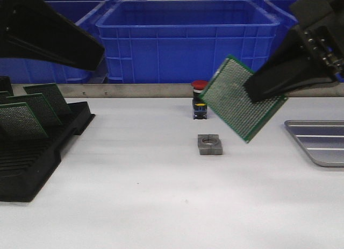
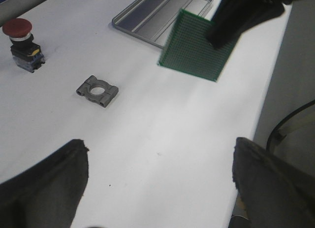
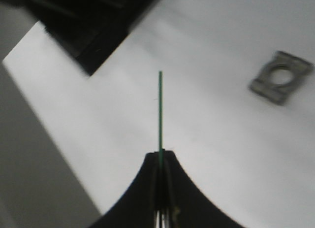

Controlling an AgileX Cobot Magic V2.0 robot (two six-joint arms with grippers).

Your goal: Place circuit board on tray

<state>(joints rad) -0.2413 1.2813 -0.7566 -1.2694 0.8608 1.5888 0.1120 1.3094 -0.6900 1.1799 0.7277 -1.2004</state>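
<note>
Front view: my right gripper point(image 1: 258, 90) has its fingers clamped on the circuit board point(image 1: 239, 98), held tilted in the air above the desk point(image 1: 161, 195), left of the tray point(image 1: 317, 141), which looks bare.

Left wrist view: my left fingers point(image 2: 49, 183) are spread apart, holding nothing.

Right wrist view: the board shows edge-on, pinched. I judge pickup done; carrying over and lowering remain.

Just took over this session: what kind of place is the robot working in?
Likely an electronics assembly or factory workbench: blue crates line the back, a black slotted rack holds green boards, and the right gripper holds a circuit board near a metal tray.
</note>
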